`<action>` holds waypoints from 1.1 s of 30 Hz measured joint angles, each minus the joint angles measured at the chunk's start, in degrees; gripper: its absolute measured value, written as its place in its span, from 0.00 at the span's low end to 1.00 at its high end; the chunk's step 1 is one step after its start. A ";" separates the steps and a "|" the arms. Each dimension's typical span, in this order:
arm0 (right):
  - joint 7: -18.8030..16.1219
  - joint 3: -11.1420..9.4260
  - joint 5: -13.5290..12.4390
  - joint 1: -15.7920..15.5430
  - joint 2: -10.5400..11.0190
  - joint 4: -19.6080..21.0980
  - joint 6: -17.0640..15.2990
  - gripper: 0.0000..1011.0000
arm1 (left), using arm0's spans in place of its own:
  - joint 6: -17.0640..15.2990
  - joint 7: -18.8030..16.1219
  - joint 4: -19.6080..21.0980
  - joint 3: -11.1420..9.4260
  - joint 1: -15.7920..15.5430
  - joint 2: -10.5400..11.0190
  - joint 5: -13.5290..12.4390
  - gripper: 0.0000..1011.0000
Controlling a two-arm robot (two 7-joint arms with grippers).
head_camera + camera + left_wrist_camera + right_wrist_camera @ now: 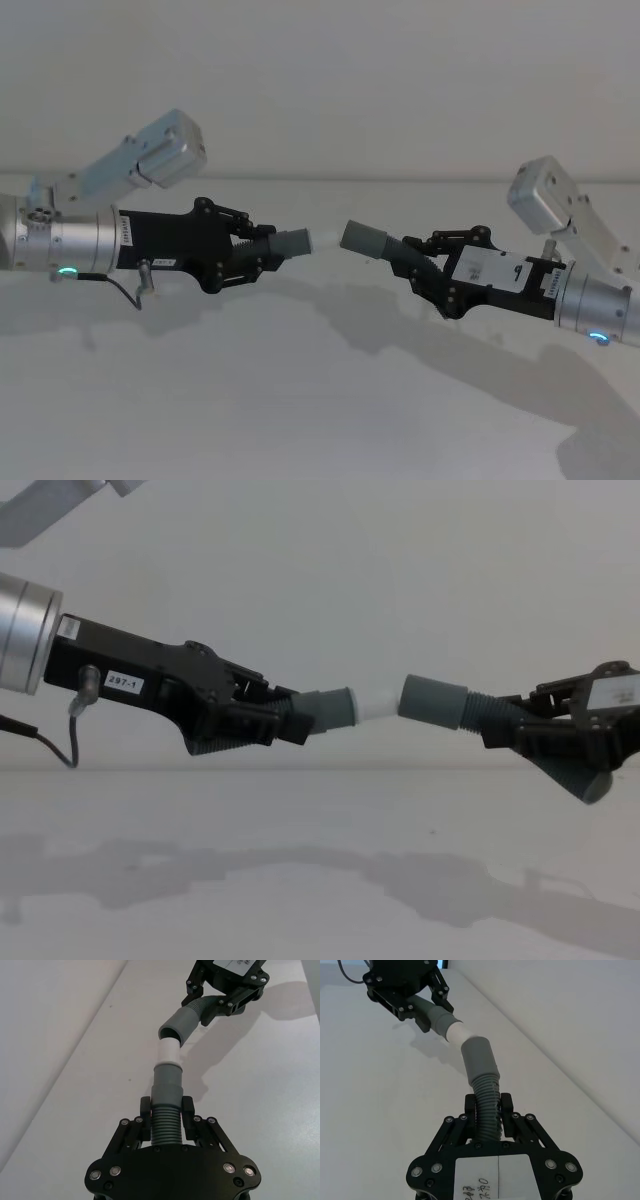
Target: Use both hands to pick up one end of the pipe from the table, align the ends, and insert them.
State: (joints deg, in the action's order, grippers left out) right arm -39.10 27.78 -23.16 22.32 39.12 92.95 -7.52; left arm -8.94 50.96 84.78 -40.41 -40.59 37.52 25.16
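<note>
With both arms raised above the white table (300, 400), I have 1 pipe piece clamped in each gripper. My left gripper (167, 1112) is closed on the ribbed stretch of the white-tipped pipe piece (166, 1095); its grey collar and narrow white tip (168, 1052) stick out straight ahead of the fingers. My right gripper (489, 1110) is closed the same way on the ribbed part of the socket pipe piece (482, 1077), whose wider open socket (476, 1055) points forward from it, toward the left gripper.

From the chest view the 2 ends face each other in the air between the grippers, the white tip just short of the socket mouth; I cannot tell whether they touch. From the head view I see the white tip only faintly between the grey ends. From the left wrist view the socket sits angled to the tip rather than in line with it. Both pieces are well above the table, which carries only the arms' shadows.
</note>
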 joint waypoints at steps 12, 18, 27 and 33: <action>-0.25 0.82 -0.26 0.24 0.44 0.05 0.52 0.28 | 0.47 0.41 -0.50 -0.74 -0.76 -0.43 0.43 0.35; -0.30 1.27 -0.33 0.42 0.69 0.05 0.56 0.28 | 0.65 0.51 -0.52 -0.95 -0.90 -0.27 0.71 0.35; -0.29 1.79 -0.50 0.71 1.01 0.04 0.37 0.28 | 0.74 0.53 -0.41 -1.19 -1.04 0.21 1.16 0.35; -0.18 2.04 -0.66 0.98 1.25 0.01 0.14 0.28 | 0.83 0.51 -0.42 -1.38 -1.21 0.51 1.37 0.35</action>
State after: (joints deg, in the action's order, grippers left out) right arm -39.28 29.82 -23.82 23.30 40.36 92.96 -7.38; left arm -8.10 51.47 84.36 -41.79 -41.80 38.03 26.53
